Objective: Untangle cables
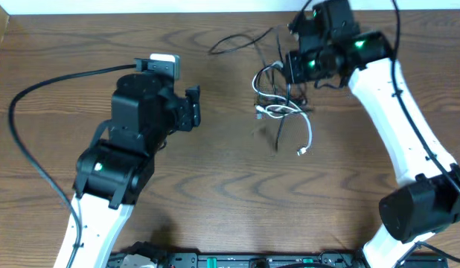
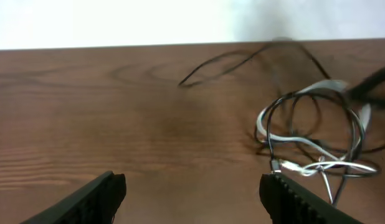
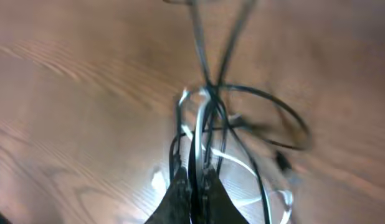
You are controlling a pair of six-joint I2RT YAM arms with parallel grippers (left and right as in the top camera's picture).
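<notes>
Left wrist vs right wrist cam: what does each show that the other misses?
Left wrist only: the left gripper open above bare table, nothing between its fingers, and a loose black strand trailing toward the far edge. Right wrist only: the right gripper shut, pinching strands at the knot. Both: the tangled black and white cables on wood.

Overhead looks straight down on the table (image 1: 215, 186); both wrist views, low and close, share the cables (image 1: 278, 97).

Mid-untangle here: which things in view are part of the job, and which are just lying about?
Job: tangled black and white cables; right pincer, shut on them; left pincer, open.
Not the job: left arm's thick lead; wooden table.
</notes>
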